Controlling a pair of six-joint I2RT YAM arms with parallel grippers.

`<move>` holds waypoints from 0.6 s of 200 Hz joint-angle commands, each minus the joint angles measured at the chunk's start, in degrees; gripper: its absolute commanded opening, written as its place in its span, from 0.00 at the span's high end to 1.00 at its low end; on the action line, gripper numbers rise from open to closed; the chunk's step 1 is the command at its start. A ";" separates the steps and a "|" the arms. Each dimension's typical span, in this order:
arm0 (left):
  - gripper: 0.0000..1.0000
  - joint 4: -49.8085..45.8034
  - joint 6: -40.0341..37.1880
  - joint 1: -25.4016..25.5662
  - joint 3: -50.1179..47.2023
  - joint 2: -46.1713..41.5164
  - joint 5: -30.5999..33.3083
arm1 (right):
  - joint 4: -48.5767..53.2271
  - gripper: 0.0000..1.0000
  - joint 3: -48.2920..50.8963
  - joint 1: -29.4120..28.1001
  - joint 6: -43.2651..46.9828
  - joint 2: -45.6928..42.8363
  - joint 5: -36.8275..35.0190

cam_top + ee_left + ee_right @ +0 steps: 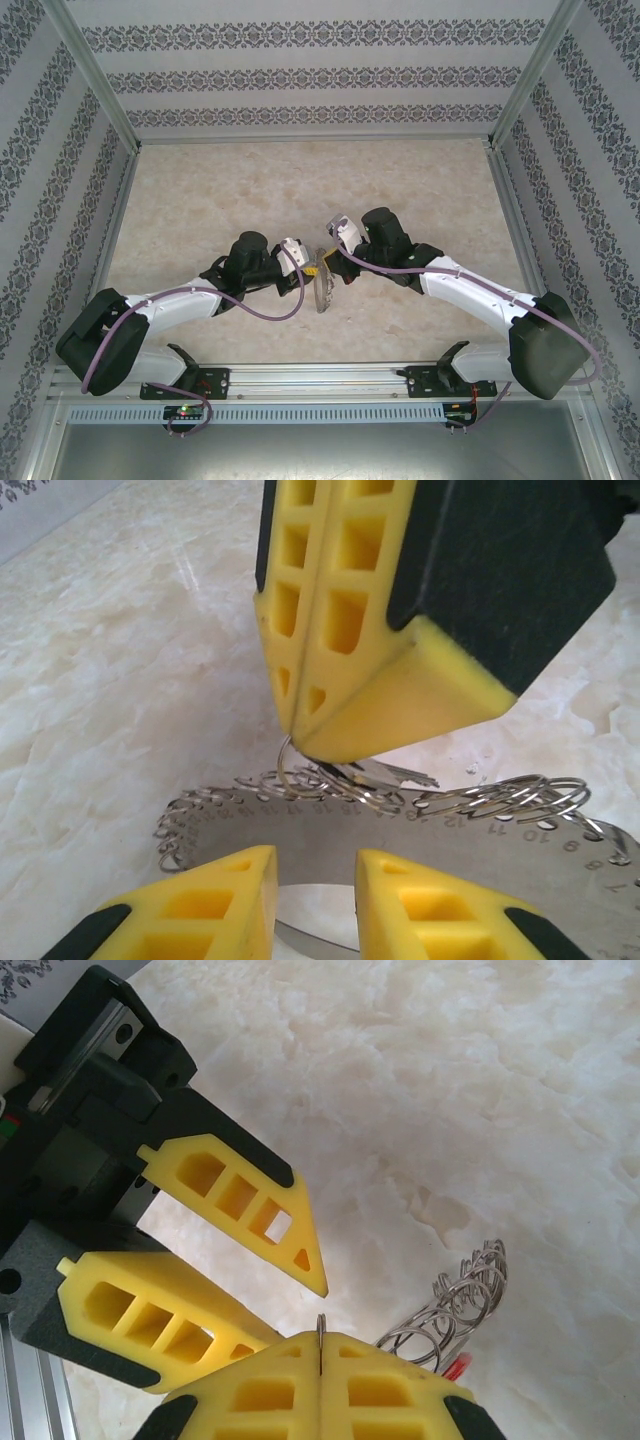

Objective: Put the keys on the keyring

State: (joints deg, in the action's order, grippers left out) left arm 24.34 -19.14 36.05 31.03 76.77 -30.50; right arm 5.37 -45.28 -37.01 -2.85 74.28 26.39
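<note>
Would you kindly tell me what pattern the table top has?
The table top is cream marble-patterned, clearest in the right wrist view.

Counter (200, 200): cream, marbled. Walls (300, 80): white with grey ornamental bands. Left tool (315, 868) and right tool (320, 1350): yellow, black; keyring (500, 798) silvery.
</note>
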 commanded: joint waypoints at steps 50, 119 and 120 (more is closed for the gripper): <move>0.71 1.62 4.75 0.42 2.28 0.92 -3.71 | -0.98 1.00 -2.46 -1.00 0.34 -0.54 0.55; 0.67 6.15 9.29 0.51 1.85 1.48 -3.05 | -0.97 1.00 -3.15 -1.04 0.70 -0.45 0.24; 0.67 6.20 9.29 0.51 1.80 1.46 -2.97 | -0.97 1.00 -3.15 -0.99 0.68 -0.45 0.24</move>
State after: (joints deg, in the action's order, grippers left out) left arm 26.30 -12.58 36.05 31.86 77.97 -32.93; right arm 5.37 -46.46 -37.65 -2.85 74.28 26.37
